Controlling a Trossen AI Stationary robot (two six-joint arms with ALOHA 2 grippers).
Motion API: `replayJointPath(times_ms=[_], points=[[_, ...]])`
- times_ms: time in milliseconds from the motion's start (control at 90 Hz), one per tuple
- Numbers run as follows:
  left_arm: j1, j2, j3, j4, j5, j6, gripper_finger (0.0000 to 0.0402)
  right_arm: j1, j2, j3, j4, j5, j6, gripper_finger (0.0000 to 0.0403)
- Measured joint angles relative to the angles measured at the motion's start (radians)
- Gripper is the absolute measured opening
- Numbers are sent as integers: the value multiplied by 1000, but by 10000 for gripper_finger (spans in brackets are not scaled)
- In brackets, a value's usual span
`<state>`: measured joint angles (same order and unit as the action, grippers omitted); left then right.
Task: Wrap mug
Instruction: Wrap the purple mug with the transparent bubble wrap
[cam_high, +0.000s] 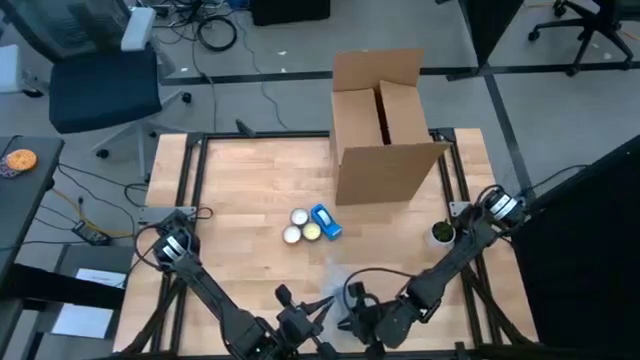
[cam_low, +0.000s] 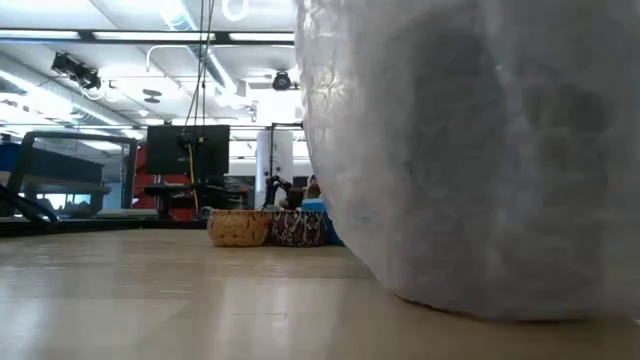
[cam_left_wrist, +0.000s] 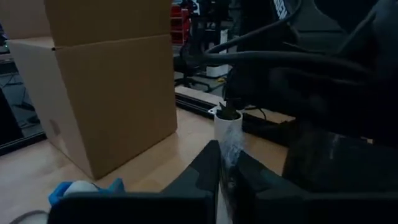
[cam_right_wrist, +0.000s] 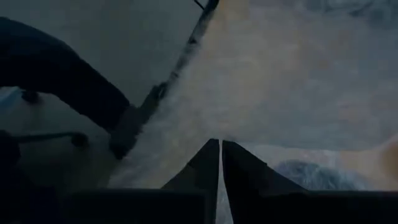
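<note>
Centrally: one cardboard box (cam_high: 385, 135), three round tins (cam_high: 297, 226); both tools (cam_high: 300, 322) (cam_high: 362, 310) closed on bubble wrap (cam_low: 480, 150).

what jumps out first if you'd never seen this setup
The open cardboard box standing at the table's far edge dominates, with a blue pack and small round tins just in front of it. At the near edge both pincers, left and right, meet over a sheet of bubble wrap, which fills the low view. A white plant pot waits by the right arm's base.
</note>
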<state>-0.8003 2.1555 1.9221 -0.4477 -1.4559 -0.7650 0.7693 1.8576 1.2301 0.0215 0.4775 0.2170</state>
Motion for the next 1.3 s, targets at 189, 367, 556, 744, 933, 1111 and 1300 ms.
replayJointPath(times_ms=[189, 367, 556, 744, 933, 1111, 1300], points=[[1, 0, 0, 1, -2, 1, 0, 1, 0, 0, -14, 17, 16, 0], [3, 0, 0, 1, -6, 1, 0, 23, -3, 0, -34, 54, 30, 0], [18, 0, 0, 12, -7, 0, 0, 55, -38, 0, -50, 58, 62, 0], [46, 10, 0, 27, -7, -25, 0, 67, -42, 0, -100, 111, 83, 0], [66, 18, 0, 40, 40, -33, 0, 54, -43, 0, -155, 120, 127, 0], [77, 18, 0, 40, 55, -35, 9, 53, -43, 0, -159, 57, 157, 0], [86, 18, -2, 38, 88, -36, 38, 75, -43, 0, -168, 52, 159, 0]])
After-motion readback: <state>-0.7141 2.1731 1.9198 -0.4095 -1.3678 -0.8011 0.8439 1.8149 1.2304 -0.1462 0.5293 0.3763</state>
